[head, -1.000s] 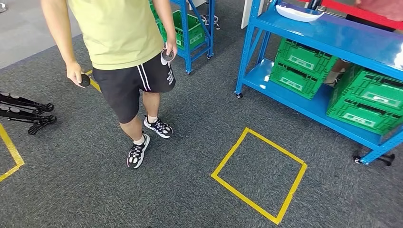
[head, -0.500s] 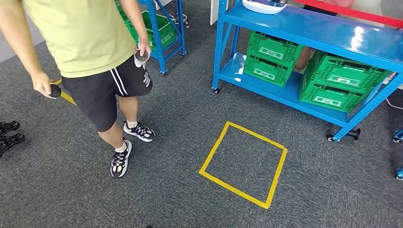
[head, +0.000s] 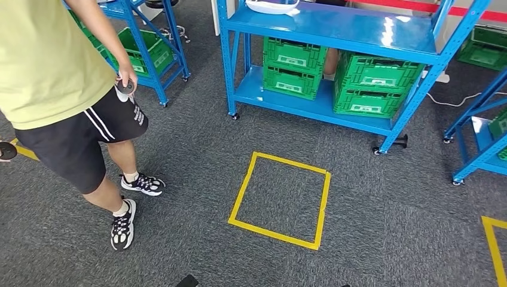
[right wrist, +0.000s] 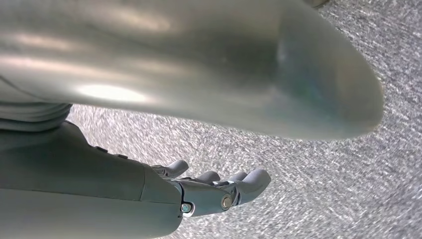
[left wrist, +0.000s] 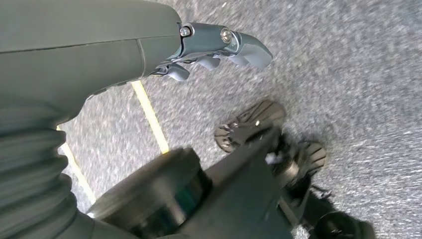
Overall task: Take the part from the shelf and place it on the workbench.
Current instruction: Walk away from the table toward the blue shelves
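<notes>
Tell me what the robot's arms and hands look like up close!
The left hand has a smooth dark grey cover, bluish-grey fingers and small silver screws, and behind it sits a ribbed grey cuff. The right hand looks the same: grey cover, rounded grey fingers, two shiny screws. A big shiny silver shell curves above it.

Warehouse/lab: blue steel racks (head: 335,36) w/ green crates (head: 293,66), yellow floor tape (head: 281,200).

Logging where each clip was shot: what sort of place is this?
Probably a workshop or warehouse test area: wheeled blue shelving, green crates and a yellow tape square on grey carpet.
</notes>
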Robot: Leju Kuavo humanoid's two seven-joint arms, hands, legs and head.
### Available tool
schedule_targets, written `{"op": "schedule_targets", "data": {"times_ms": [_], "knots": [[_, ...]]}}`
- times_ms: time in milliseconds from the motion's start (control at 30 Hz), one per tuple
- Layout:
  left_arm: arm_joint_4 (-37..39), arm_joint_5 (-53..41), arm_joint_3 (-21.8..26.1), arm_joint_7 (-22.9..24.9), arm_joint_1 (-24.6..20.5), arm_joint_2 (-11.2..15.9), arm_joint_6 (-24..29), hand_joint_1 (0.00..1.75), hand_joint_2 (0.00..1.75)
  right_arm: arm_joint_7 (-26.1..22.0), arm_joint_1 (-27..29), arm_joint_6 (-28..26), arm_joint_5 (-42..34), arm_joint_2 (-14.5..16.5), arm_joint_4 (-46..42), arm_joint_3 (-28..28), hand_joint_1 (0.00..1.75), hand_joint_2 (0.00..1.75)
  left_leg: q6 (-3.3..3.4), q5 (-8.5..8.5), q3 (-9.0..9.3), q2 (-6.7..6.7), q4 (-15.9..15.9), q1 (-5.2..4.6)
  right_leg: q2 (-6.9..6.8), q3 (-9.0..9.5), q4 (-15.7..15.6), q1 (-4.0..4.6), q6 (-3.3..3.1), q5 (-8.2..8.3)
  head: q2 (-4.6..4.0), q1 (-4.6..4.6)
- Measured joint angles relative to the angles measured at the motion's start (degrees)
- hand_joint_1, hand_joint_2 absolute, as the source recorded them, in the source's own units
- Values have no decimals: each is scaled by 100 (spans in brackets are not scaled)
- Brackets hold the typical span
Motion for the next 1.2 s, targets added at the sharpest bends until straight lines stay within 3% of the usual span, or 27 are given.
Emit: {"op": "schedule_targets", "data": {"times_ms": [33,100,133,200,267,300,333,367,400,433,500,533,600,633,700,767,833,867,900,933,1000,1033,1167,1200], "knots": [[0,-11,0,10,-20,4,-10,0,175,-1,-4,3,-2,3,1,0,0,0,28,0,36,-56,-101,-7,56,-23,-1,-3,44,12,0,-1],[-3,-35,0,31,-54,8,-37,0,175,-10,16,8,-14,3,1,-1,0,0,111,22,45,44,-131,-21,159,-57,-27,-23,137,47,0,1],[-5,-48,0,43,-67,10,-49,0,175,-17,37,9,-18,3,1,-2,0,0,158,42,56,104,-154,-23,122,-78,-6,-25,172,35,0,1],[-9,-61,0,56,-78,16,-63,0,175,-20,50,11,-10,4,1,-4,0,0,236,81,66,252,-204,-6,-157,-250,328,-19,220,-174,0,40],[-8,-62,0,60,-63,21,-72,0,175,-4,22,31,16,7,1,-4,0,0,268,80,60,422,-208,-22,-456,-614,1067,-14,261,-551,0,86],[-7,-63,0,62,-52,24,-75,0,175,8,10,47,33,6,1,-4,0,0,272,74,57,513,-206,-28,-509,-776,1401,-19,279,-675,0,92],[-7,-63,0,63,-46,26,-79,0,175,19,7,63,48,6,1,-4,0,0,274,66,58,600,-203,-31,-537,-855,1574,-26,292,-698,0,93],[-7,-64,0,62,-46,28,-83,0,175,32,8,74,61,5,1,-4,0,0,271,57,61,680,-199,-32,-561,-821,1530,-32,297,-618,0,94],[-7,-63,0,60,-50,29,-89,0,175,40,8,78,71,4,1,-4,0,0,261,46,69,752,-194,-32,-605,-662,1250,-35,292,-453,0,96],[-8,-63,0,56,-55,28,-95,0,175,49,2,79,78,2,1,-4,0,0,245,30,83,818,-185,-35,-711,-421,831,-31,277,-269,0,98],[-8,-63,0,50,-62,26,-102,0,175,62,-23,79,91,-1,-1,-4,0,0,187,-15,104,933,-165,-62,-916,-47,153,4,208,-65,0,97],[-8,-63,0,47,-66,26,-103,0,175,65,-31,81,97,-1,-1,-4,0,0,155,-33,117,979,-162,-75,-966,26,7,23,169,-47,0,94],[-12,-62,0,43,-76,21,-105,0,175,75,-24,97,110,-2,-1,-4,0,0,88,-51,157,1070,-183,-83,-870,17,-27,35,98,-51,0,87],[-16,-62,0,40,-81,19,-105,0,175,79,-15,107,114,-3,-1,-4,0,0,50,-69,172,1043,-171,-74,-816,20,-45,23,68,-38,0,86],[-23,-61,1,34,-81,19,-106,0,175,77,-14,126,117,-4,-1,-4,0,0,-20,-256,75,779,93,-52,-714,34,-82,-18,3,-5,0,58],[-19,-60,2,32,-58,27,-106,0,175,45,-27,135,115,-4,-1,-4,0,0,-55,-625,-267,472,807,-34,-623,32,-89,-34,-39,3,0,16],[-13,-60,2,33,-17,34,-106,0,175,41,-25,161,103,-4,-1,-5,0,0,-69,-820,-606,397,1442,-28,-521,33,-87,-33,-51,-2,0,0],[-10,-59,2,36,-2,38,-106,0,175,67,-17,183,95,-4,-1,-5,0,0,-70,-751,-656,392,1482,-25,-472,38,-84,-35,-49,-4,0,-5],[-9,-60,2,39,4,44,-106,0,175,108,-11,212,89,-4,-1,-6,0,44,-67,-568,-589,391,1274,-20,-432,46,-79,-38,-40,-9,0,-8],[-9,-60,2,44,2,50,-106,0,175,153,-7,242,83,-4,-1,-7,0,87,-63,-325,-430,386,884,-13,-398,56,-71,-43,-24,-17,0,-11],[-9,-58,2,63,-12,57,-105,0,175,220,-7,298,75,-3,-1,-9,0,175,-26,-12,-120,347,144,-7,-351,63,-43,-32,37,-42,0,-22],[-8,-58,2,74,-15,56,-105,0,175,252,-9,314,75,-3,-1,-10,0,175,2,45,-44,329,-54,-2,-338,58,-26,-19,66,-55,0,-23],[-8,-51,6,102,-1,46,-102,0,175,360,-1,339,97,-4,-1,-11,0,175,94,57,-39,321,-122,-18,-333,50,-31,1,-47,-64,0,-11],[-8,-43,7,104,-2,47,-102,0,175,378,-2,349,104,-3,-1,-11,0,175,114,58,-40,318,-121,-27,-336,59,-44,-2,-41,-49,0,-10]]}}
